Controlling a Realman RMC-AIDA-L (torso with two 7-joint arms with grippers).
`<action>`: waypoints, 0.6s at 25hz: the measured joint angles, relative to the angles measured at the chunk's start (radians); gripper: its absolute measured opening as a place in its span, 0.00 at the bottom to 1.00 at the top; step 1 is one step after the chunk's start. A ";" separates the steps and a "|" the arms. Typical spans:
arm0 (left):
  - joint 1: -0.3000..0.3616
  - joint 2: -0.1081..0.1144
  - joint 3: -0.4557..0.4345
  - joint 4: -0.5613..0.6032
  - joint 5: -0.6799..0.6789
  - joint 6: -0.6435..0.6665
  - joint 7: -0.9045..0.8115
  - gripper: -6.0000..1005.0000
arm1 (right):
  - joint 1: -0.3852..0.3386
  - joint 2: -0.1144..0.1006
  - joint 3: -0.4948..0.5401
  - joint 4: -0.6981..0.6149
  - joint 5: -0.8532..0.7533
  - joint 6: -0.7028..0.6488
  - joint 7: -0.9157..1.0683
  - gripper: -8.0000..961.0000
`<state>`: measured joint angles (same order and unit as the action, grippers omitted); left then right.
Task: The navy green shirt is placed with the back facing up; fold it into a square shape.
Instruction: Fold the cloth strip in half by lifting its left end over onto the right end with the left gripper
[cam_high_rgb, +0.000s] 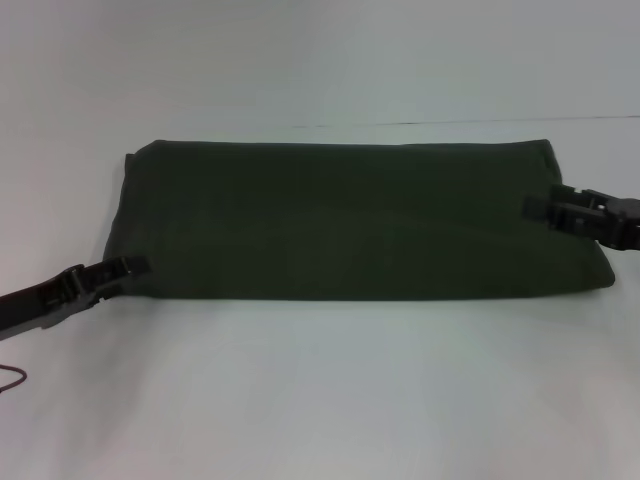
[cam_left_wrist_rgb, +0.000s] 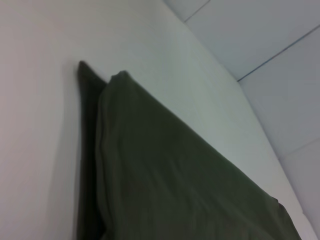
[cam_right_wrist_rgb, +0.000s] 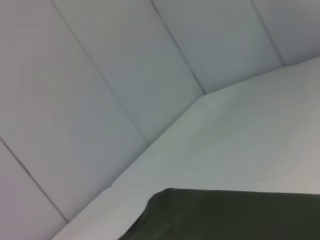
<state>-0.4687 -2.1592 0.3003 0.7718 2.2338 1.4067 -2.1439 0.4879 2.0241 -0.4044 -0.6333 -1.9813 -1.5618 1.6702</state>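
Two claws, left claw (cam_high_rgb: 135, 268) and right claw (cam_high_rgb: 537, 205), flank the navy green shirt (cam_high_rgb: 350, 220).

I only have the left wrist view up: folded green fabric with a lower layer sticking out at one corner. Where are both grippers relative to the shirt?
Observer: In the head view, the left gripper is at the near left corner of the navy green shirt.
Operator: And the right one?
Observer: The right gripper is at the shirt's right edge, farther back than the left.
Operator: What shape is the shirt overall?
Observer: A wide, flat band lying on the white table, clearly wider than deep, not yet square.
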 joint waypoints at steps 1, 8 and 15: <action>-0.002 0.001 0.001 -0.001 0.007 -0.001 -0.015 0.72 | 0.005 0.000 -0.005 0.000 -0.001 -0.008 0.000 0.98; -0.015 0.005 0.003 -0.019 0.059 -0.024 -0.116 0.72 | 0.015 -0.004 -0.020 0.000 0.003 -0.023 0.004 0.98; -0.020 0.009 0.000 -0.022 0.071 -0.048 -0.197 0.72 | 0.042 -0.012 -0.017 -0.007 0.007 -0.030 0.020 0.98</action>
<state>-0.4888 -2.1506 0.3006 0.7494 2.3046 1.3589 -2.3407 0.5303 2.0119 -0.4218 -0.6403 -1.9747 -1.5914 1.6902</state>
